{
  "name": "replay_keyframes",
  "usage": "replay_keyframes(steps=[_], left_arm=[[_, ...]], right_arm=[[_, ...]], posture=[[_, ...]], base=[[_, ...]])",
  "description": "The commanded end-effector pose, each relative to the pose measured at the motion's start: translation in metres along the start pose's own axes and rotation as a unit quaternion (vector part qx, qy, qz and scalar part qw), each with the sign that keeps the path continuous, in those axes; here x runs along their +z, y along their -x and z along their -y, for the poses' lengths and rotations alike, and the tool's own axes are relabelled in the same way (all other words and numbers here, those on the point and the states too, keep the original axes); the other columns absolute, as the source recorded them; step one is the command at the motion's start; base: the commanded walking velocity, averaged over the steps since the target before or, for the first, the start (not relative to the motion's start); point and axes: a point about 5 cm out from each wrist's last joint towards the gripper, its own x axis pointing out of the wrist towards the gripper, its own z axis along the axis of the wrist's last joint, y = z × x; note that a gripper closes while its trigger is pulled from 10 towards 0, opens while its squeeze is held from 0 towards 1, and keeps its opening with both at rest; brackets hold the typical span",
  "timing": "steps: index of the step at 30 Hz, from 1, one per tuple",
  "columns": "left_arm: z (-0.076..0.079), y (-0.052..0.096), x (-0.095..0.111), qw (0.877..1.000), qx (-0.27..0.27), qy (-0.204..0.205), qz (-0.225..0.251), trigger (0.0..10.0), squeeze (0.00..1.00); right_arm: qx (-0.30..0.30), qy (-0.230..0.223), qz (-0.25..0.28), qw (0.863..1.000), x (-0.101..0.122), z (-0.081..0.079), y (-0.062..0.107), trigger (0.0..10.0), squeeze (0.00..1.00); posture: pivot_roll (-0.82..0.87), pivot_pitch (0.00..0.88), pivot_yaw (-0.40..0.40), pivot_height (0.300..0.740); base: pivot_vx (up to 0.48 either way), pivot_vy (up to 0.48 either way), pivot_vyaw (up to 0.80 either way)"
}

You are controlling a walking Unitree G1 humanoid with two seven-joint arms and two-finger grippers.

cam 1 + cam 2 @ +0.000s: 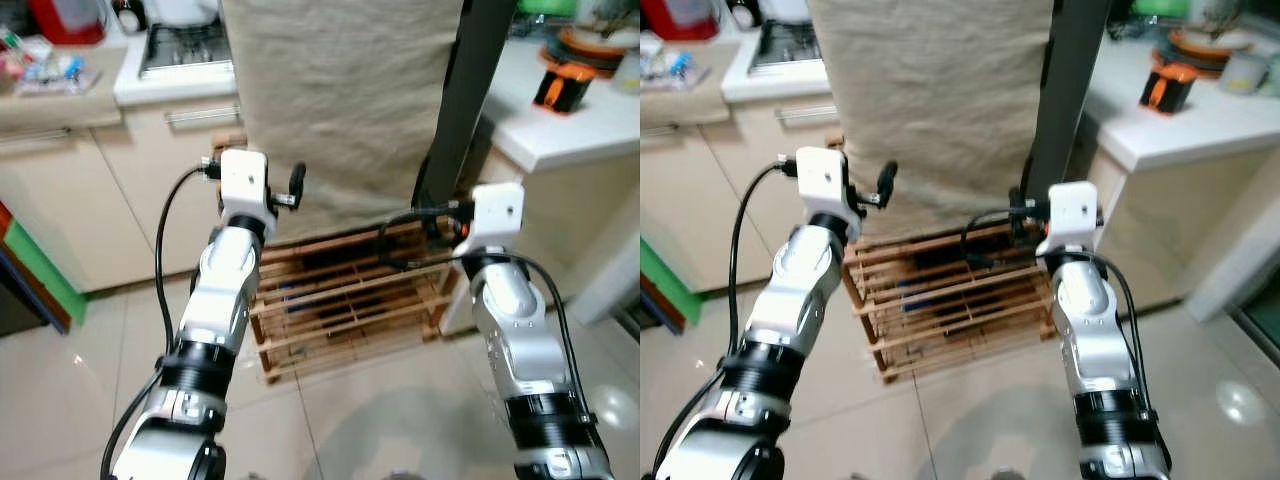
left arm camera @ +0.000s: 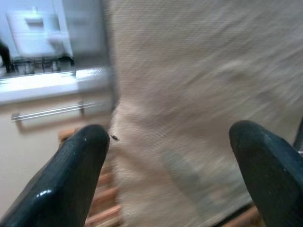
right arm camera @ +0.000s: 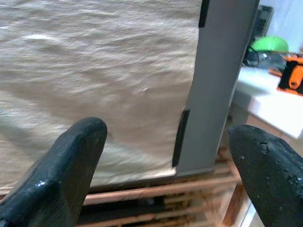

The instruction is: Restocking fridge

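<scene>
I noted the beige cloth [image 1: 340,100] hid the fridge front; items inside the wooden rack [image 1: 340,300] were too dark to identify.

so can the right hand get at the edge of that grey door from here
Probably yes. The right hand is open and faces the grey door edge, nothing between them. The beige cloth hangs beside it, not across.
</scene>
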Motion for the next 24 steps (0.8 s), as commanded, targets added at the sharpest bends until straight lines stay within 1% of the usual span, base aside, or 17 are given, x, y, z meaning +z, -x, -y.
replay_keyframes(steps=[1, 5, 6, 7, 13, 15, 18, 22, 23, 24], left_arm=[[0.006, -0.003, 0.004, 1.000, -0.008, 0.009, 0.004, 10.0, 0.00], [0.006, -0.003, 0.008, 1.000, -0.011, 0.018, 0.017, 10.0, 0.00], [0.006, -0.001, 0.011, 0.999, -0.016, 0.028, 0.030, 10.0, 0.00], [0.008, 0.004, 0.017, 0.997, -0.028, 0.044, 0.050, 10.0, 0.00], [0.018, 0.018, 0.020, 0.993, -0.072, 0.058, 0.067, 10.0, 0.00], [0.019, 0.020, 0.020, 0.993, -0.075, 0.054, 0.068, 10.0, 0.00], [0.016, 0.019, 0.015, 0.995, -0.069, 0.040, 0.053, 10.0, 0.00], [0.010, 0.017, 0.014, 0.997, -0.056, 0.040, 0.045, 10.0, 0.00], [0.002, 0.014, 0.011, 0.998, -0.039, 0.029, 0.033, 10.0, 0.00], [-0.001, 0.014, 0.010, 0.999, -0.034, 0.025, 0.028, 10.0, 0.00]], right_arm=[[-0.019, 0.006, -0.001, 1.000, 0.001, 0.012, 0.002, 10.0, 0.00], [-0.021, 0.007, 0.003, 1.000, 0.003, 0.013, 0.002, 10.0, 0.00], [-0.021, 0.007, 0.003, 1.000, 0.003, 0.013, 0.002, 10.0, 0.00], [-0.022, 0.008, 0.002, 1.000, 0.003, 0.014, 0.002, 10.0, 0.00], [-0.021, 0.007, 0.001, 1.000, 0.001, 0.014, 0.004, 10.0, 0.00], [-0.021, 0.006, 0.001, 1.000, 0.001, 0.014, 0.004, 10.0, 0.00], [-0.020, 0.005, -0.001, 1.000, 0.000, 0.014, 0.004, 10.0, 0.00], [-0.018, 0.003, -0.001, 1.000, -0.001, 0.013, 0.003, 10.0, 0.00], [-0.021, -0.005, -0.001, 1.000, -0.003, 0.012, 0.003, 10.0, 0.00], [-0.023, -0.009, 0.000, 1.000, -0.003, 0.012, 0.003, 10.0, 0.00]], posture=[[-0.14, 0.000, 0.049, 0.740], [-0.14, 0.000, 0.052, 0.740], [-0.15, 0.000, 0.054, 0.740], [-0.15, 0.000, 0.054, 0.740], [-0.14, 0.000, 0.047, 0.740], [-0.14, 0.000, 0.047, 0.740], [-0.13, 0.000, 0.043, 0.740], [-0.13, 0.000, 0.043, 0.740], [-0.13, 0.000, 0.046, 0.740], [-0.13, 0.000, 0.046, 0.740]], base=[[0.000, 0.480, -0.80], [0.000, 0.480, -0.80], [0.000, 0.480, -0.80], [0.000, 0.480, -0.80], [0.000, 0.479, -0.80], [0.000, 0.476, -0.80], [0.000, 0.480, -0.80], [0.000, 0.480, -0.80], [0.000, 0.480, -0.79], [0.000, 0.480, -0.79]])
